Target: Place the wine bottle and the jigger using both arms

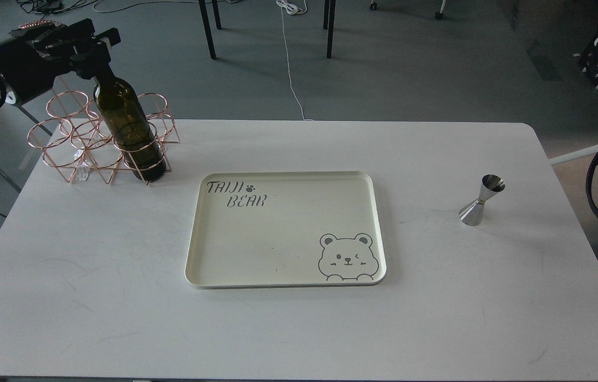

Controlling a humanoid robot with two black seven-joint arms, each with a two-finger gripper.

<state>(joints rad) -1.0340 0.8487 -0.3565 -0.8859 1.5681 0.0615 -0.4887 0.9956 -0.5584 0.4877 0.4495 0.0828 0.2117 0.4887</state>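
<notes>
Wine bottle [128, 127] in wire rack [73, 143] (front-right ring).

Even, soft overhead light washed the table [92, 265] pale; faint shadows fell toward three o'clock, the jigger [482, 200] glinted, focus stayed sharp, corners dimmed slightly.
</notes>
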